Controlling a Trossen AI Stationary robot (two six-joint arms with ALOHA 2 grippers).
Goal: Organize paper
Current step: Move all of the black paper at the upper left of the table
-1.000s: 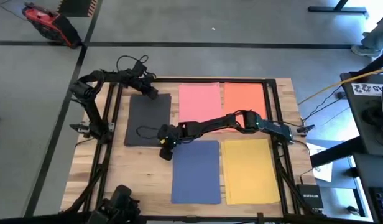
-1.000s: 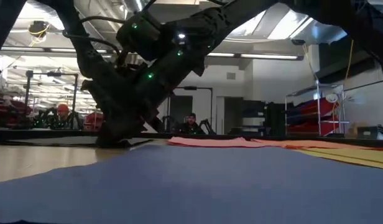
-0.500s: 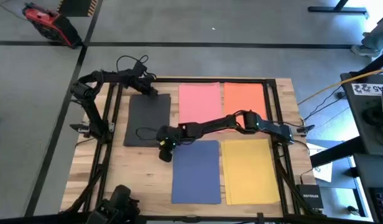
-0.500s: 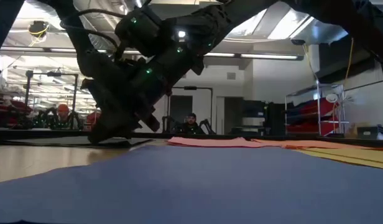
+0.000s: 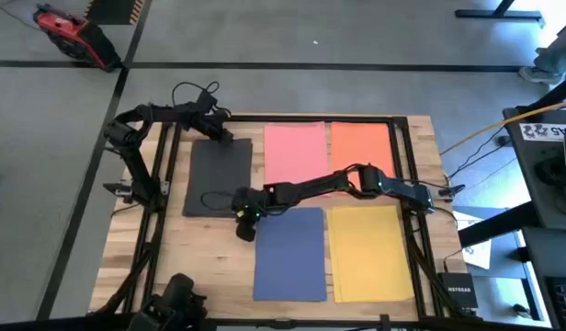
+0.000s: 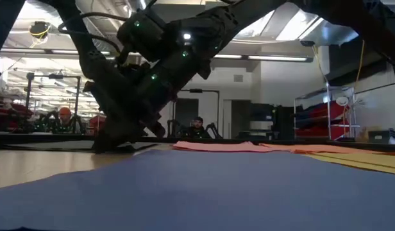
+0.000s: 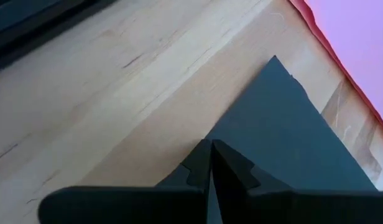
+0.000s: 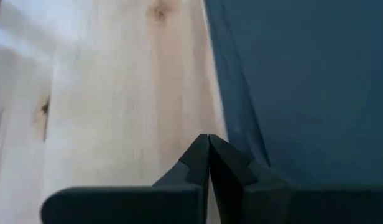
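Note:
Five sheets of paper lie flat on the wooden table: black (image 5: pixel 219 175) at the left, pink (image 5: pixel 295 152) and orange-red (image 5: pixel 361 147) at the far side, blue (image 5: pixel 289 253) and yellow (image 5: pixel 370 250) at the near side. My left gripper (image 7: pixel 211 143) is shut over the black sheet (image 7: pixel 285 137), close to its far right corner (image 7: pixel 275 60). My right gripper (image 8: pixel 208 138) is shut and low at the black sheet's near edge, by its near right corner. My left gripper's shut fingers point down at the black sheet near its far right corner; I cannot tell whether they touch it. My right gripper's shut fingertips (image 6: pixel 114 146) stand down at table height beside the black sheet's near edge, slanting in from the right. Whether they touch paper or wood is hidden by the fingers.
A dark frame (image 5: pixel 413 165) runs along the table's edges. Bare wood (image 5: pixel 209 257) lies left of the blue sheet and near the black one. Beyond the table the low view shows a room with shelves and a seated person (image 6: pixel 196 127).
My right gripper has shifted a little toward the table's left edge, staying low beside the black sheet's near right corner.

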